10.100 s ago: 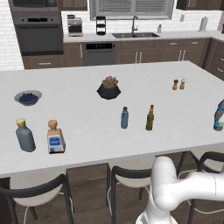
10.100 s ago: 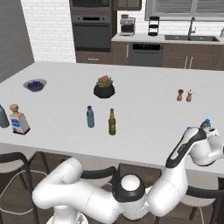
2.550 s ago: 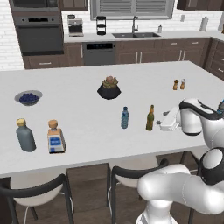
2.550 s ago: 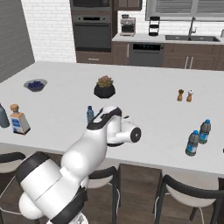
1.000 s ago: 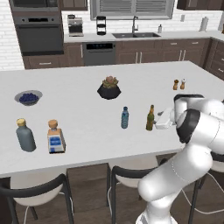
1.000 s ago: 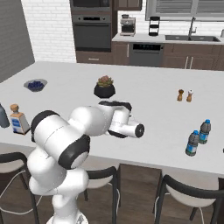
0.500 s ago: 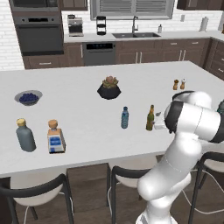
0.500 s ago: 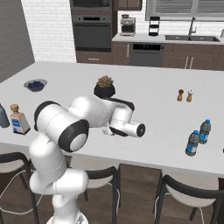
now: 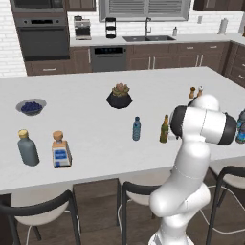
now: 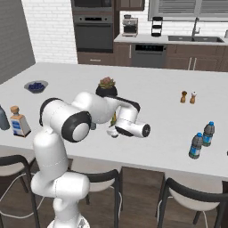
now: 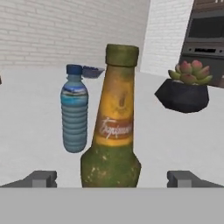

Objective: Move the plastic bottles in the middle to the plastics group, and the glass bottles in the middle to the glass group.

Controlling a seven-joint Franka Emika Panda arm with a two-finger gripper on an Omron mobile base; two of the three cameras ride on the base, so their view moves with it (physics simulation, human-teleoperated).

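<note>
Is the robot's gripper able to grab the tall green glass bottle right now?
Probably yes. In the hand view the open gripper has a fingertip on each side of the tall olive-green glass bottle, with nothing between them. The small blue plastic water bottle stands behind, out of the way.

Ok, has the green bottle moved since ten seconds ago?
No. The green bottle stands where it did, right of the water bottle, in front of the plant pot.

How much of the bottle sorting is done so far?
Partly done: two water bottles stand together at the right end; the green glass bottle and one water bottle stand in the middle. The open hand straddles the green glass bottle, ungripped. Left: carry it to the glass group, the water bottle to the plastics group.
</note>
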